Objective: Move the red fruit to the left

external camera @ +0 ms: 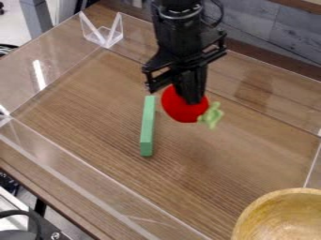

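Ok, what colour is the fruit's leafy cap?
Light green; the leafy cap sticks out beside the red fruit, clearest in the camera view.

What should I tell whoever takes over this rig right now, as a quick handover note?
Gripper: shut on the red fruit, pointing down.
Fruit: held just right of the green bar in the camera view, with its leafy end toward the right.
Done: fruit gripped.
Left: carry it to the left, set it down, release.

Wood-grain tabletop [88, 117], clear acrylic walls [44, 58], grey plank wall [279, 21] behind
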{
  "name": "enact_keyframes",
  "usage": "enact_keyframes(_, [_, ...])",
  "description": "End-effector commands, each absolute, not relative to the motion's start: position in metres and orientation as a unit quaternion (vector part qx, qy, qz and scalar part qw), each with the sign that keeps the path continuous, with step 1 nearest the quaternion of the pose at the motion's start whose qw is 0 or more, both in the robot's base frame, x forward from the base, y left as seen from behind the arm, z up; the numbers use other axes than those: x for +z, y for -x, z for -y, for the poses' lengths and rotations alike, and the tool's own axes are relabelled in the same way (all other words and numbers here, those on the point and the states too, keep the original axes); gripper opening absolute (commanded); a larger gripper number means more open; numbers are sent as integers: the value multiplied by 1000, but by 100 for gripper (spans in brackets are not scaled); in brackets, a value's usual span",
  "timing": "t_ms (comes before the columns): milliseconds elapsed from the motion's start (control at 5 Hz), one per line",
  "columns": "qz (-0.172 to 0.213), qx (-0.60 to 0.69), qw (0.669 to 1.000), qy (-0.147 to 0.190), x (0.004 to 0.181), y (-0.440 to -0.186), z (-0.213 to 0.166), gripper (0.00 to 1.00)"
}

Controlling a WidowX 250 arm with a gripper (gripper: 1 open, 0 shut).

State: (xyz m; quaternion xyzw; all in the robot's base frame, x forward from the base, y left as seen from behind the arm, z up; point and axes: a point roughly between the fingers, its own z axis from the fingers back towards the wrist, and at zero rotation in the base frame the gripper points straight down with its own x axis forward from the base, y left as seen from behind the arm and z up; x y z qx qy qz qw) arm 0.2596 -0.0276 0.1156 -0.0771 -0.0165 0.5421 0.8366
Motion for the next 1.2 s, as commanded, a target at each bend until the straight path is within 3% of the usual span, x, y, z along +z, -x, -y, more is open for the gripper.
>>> enact_keyframes(0, [34,530,843,87,123,-252,26,0])
enact_keyframes(600, [35,530,843,89,127,-238,15,0])
enact_keyframes(1000, [34,532,841,89,132,-220,29,0])
